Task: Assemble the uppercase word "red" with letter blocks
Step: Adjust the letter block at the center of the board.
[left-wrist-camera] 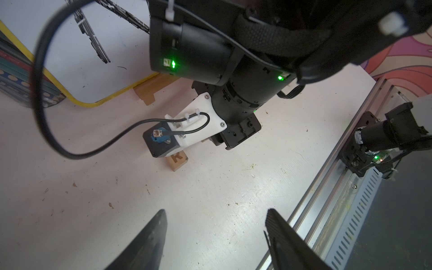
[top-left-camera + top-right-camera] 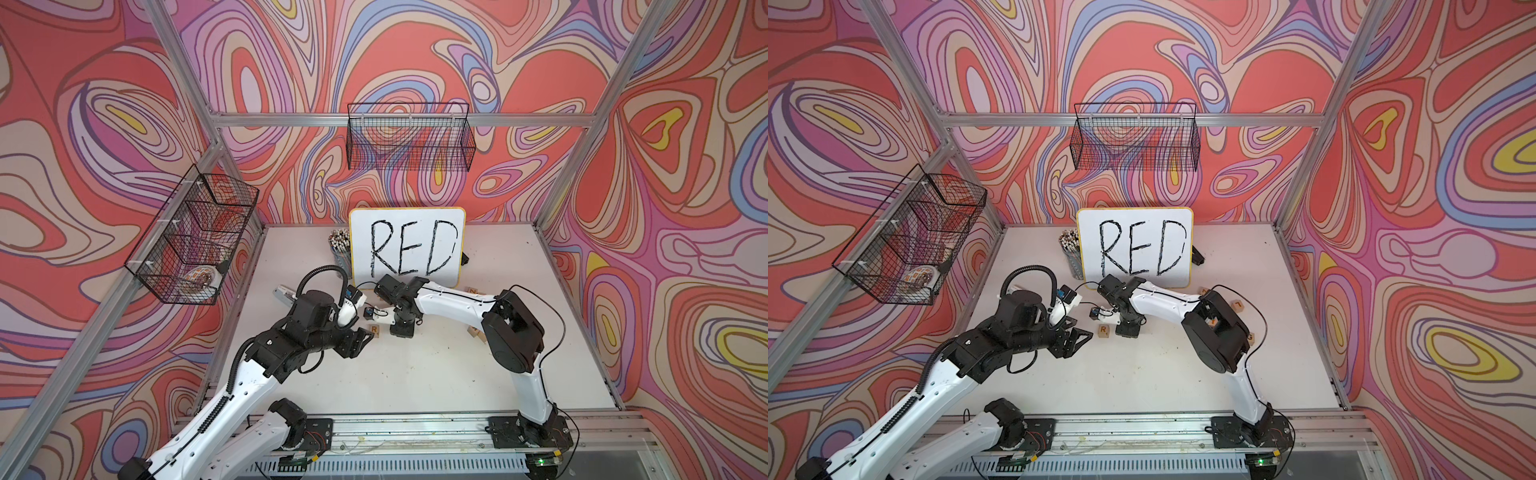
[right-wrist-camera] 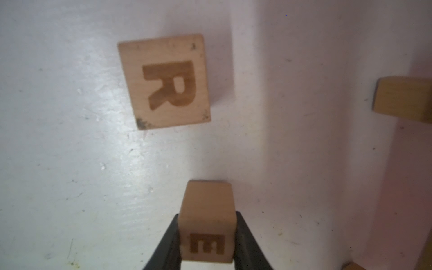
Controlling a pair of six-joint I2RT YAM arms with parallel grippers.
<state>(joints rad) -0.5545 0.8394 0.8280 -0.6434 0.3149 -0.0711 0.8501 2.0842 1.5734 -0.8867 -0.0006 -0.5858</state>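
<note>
The R block [image 3: 163,81] lies flat on the white table, letter up; it also shows in both top views [image 2: 375,330] [image 2: 1104,331] and half hidden under the right wrist camera in the left wrist view [image 1: 177,161]. My right gripper [image 3: 207,214] is shut on the E block [image 3: 207,198], held low a short way to the right of the R block. From above, the right gripper [image 2: 401,328] points straight down and hides the E block. My left gripper [image 1: 215,212] is open and holds nothing; it hovers just left of the R block [image 2: 359,338].
A whiteboard [image 2: 407,249] with handwritten RED stands at the back on a wooden foot [image 1: 152,91], with a pencil cup [image 2: 340,249] beside it. Other wooden cubes [image 2: 1237,305] lie at the right behind the right arm. Wire baskets [image 2: 409,137] hang on the walls. A metal rail [image 2: 415,428] runs along the front.
</note>
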